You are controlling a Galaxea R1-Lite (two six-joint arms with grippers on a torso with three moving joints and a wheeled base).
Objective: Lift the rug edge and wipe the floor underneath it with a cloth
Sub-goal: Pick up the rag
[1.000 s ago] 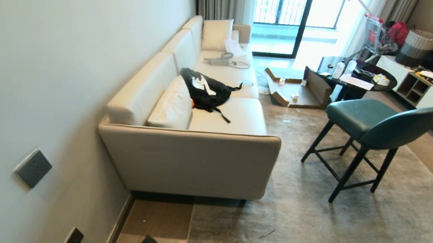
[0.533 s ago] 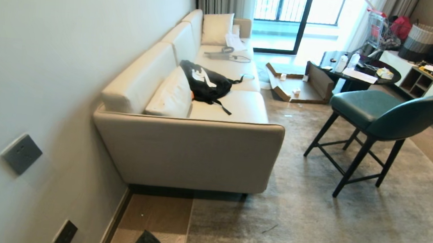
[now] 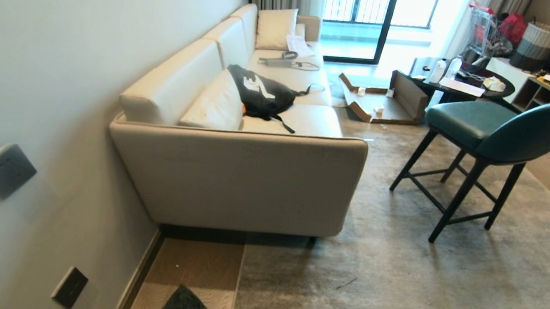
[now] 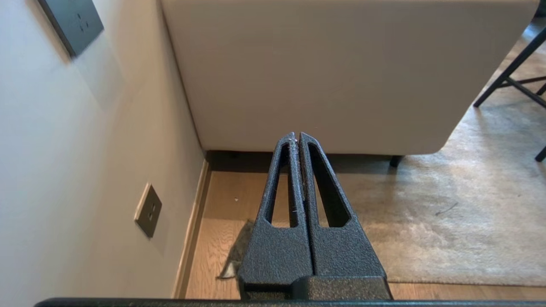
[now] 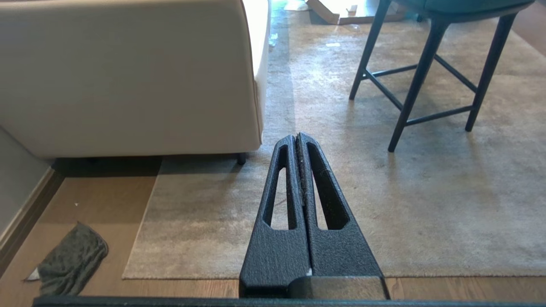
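The grey-beige rug lies flat on the floor, and its rug edge (image 5: 136, 238) runs from the sofa to a square corner (image 5: 124, 277). Bare wood floor (image 5: 106, 200) shows between that border and the wall. A dark grey cloth (image 5: 70, 261) lies crumpled on the planks beside the corner; it also shows at the head view's lower border as the cloth (image 3: 183, 308) and half hidden behind the left fingers (image 4: 239, 251). My left gripper (image 4: 295, 135) is shut and empty, high above the floor. My right gripper (image 5: 297, 135) is shut and empty above the rug.
A cream sofa (image 3: 238, 181) stands against the wall (image 3: 52, 80), its end panel facing me. A teal stool (image 3: 480, 137) on black legs stands on the rug at the right. Wall sockets (image 3: 69, 287) sit low on the wall. A skirting board (image 4: 192, 230) borders the planks.
The whole head view has shifted: the sofa and stool sit higher and closer in the picture and more of the floor and cloth shows. The camera has sunk and tilted; nothing in the room moved.
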